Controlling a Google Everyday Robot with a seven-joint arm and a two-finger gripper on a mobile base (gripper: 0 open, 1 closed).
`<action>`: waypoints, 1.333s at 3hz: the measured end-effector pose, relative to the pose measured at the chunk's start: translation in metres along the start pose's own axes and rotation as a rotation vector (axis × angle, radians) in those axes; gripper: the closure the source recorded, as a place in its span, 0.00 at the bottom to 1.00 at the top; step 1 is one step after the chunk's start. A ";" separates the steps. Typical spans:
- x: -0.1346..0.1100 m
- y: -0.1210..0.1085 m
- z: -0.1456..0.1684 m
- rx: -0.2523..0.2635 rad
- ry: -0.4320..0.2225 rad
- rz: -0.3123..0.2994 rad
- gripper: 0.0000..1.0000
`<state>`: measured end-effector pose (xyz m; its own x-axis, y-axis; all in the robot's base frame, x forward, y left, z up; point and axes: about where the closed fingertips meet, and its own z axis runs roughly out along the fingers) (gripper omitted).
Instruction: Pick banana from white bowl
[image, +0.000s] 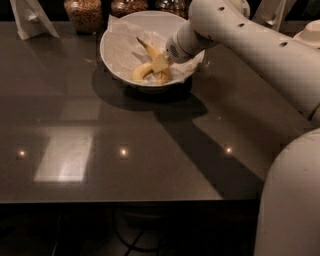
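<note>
The robot's arm (250, 42) was a smooth, off-white tube dotted with small dark holes, broadening into a rounded shell at lower right and tapering to a pale claw (161, 64) inside the white bowl (103, 55).
</note>
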<state>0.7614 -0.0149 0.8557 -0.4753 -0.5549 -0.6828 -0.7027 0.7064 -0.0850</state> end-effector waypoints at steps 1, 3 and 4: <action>0.000 0.003 0.002 -0.021 -0.006 0.002 1.00; -0.016 0.006 -0.008 -0.033 -0.026 -0.035 1.00; -0.032 0.010 -0.027 -0.039 -0.034 -0.091 1.00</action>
<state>0.7556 -0.0018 0.8959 -0.3904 -0.6003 -0.6980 -0.7624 0.6358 -0.1204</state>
